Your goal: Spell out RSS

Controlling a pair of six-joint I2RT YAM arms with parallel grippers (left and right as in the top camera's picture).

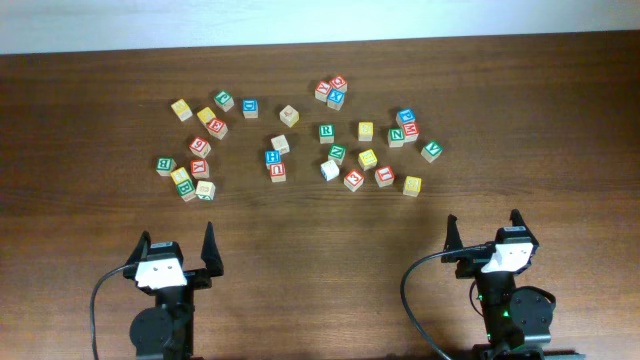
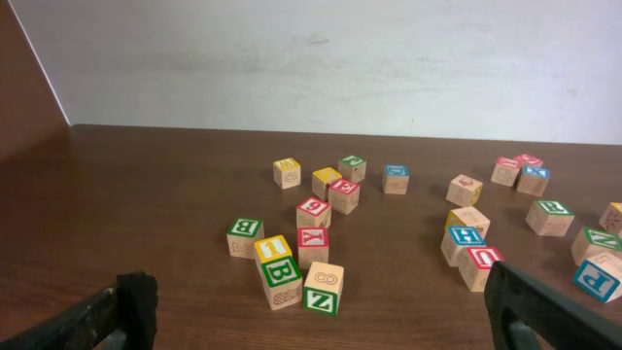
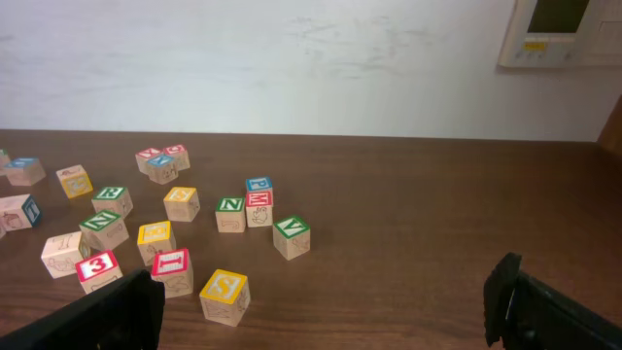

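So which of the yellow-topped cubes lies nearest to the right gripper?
The yellow-topped cube at the cluster's front right corner, just right of a red-topped cube; the other yellow ones sit farther back or left.

The left gripper [image 2: 316,326] is spread wide, its dark fingertips [image 2: 131,309] showing in both lower corners, over a dark wooden table [image 2: 146,194] that meets a white wall [image 2: 340,58]. Nearest lies a green N cube [image 2: 323,290] touching a green-topped B cube [image 2: 279,272], with a red cube [image 2: 313,246] just behind. Other cubes [image 2: 465,189] lie scattered toward the right edge.
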